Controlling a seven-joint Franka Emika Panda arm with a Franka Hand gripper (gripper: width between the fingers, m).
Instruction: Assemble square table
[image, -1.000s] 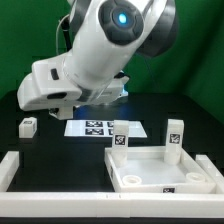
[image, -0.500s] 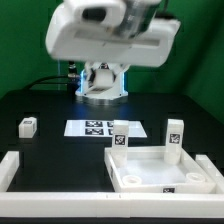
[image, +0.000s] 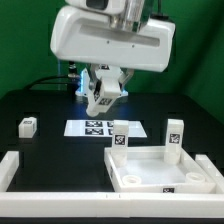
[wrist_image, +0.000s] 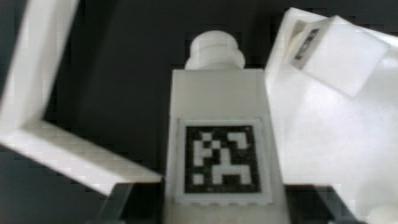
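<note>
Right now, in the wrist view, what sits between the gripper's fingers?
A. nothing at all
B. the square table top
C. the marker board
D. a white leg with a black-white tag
D: in the wrist view the white leg is clamped in the gripper with its tag facing the camera, while the exterior view shows the marker board and the square top both lying on the table.
</note>
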